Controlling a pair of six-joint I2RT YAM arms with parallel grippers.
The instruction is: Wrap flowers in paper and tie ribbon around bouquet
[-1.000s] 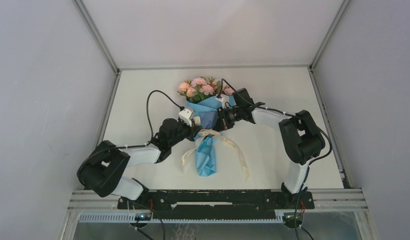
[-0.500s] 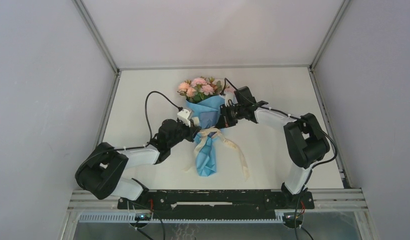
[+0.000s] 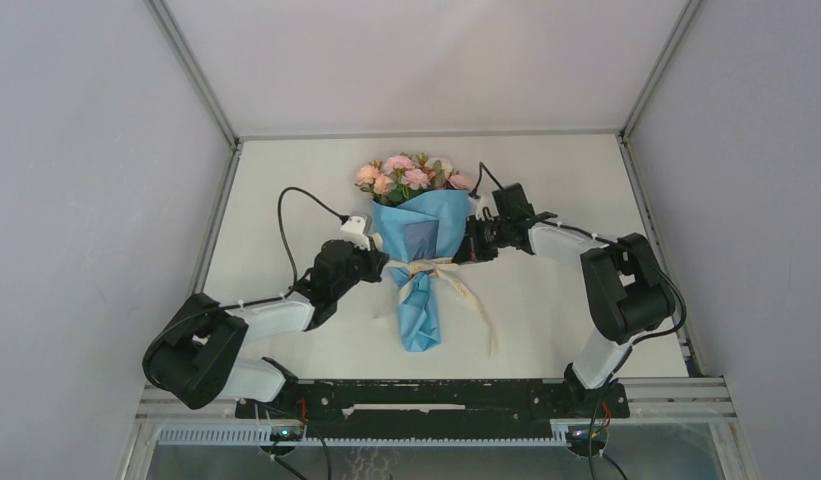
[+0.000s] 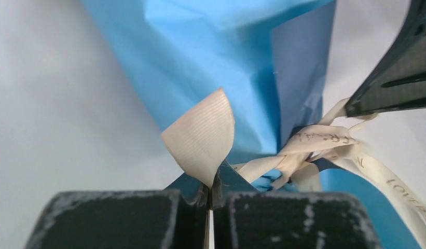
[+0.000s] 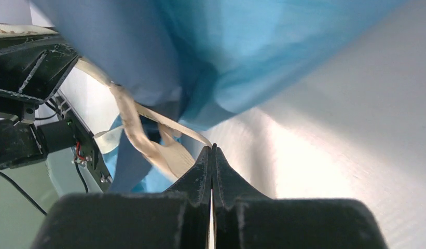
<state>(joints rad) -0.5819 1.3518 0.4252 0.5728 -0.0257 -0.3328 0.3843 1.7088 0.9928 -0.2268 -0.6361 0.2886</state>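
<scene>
The bouquet lies in mid-table, its pink and cream flowers (image 3: pixel 410 174) at the far end. The blue paper (image 3: pixel 419 232) narrows to a crinkled tail near me. The cream ribbon (image 3: pixel 419 268) crosses the cone's narrow waist in a knot (image 4: pixel 310 147), and loose tails trail to the right (image 3: pixel 478 308). My left gripper (image 3: pixel 379 264) is at the cone's left side, shut on a folded ribbon end (image 4: pixel 201 136) pinched at its tips (image 4: pixel 210 181). On the right side my right gripper (image 3: pixel 466 250) is shut, with a ribbon strand (image 5: pixel 132 116) running into its tips (image 5: pixel 211 150) under the paper (image 5: pixel 242 52).
The white table (image 3: pixel 566 180) is boxed in by grey walls with metal frame rails at left, right and back. A black cable (image 3: pixel 291 205) loops up from the left wrist. A black rail (image 3: pixel 436 396) carries both arm bases at the near edge.
Both grippers have moved outward, left one leftward and right one rightward, drawing the ribbon taut across the cone's waist. The paper cone now shows more fully between them.
</scene>
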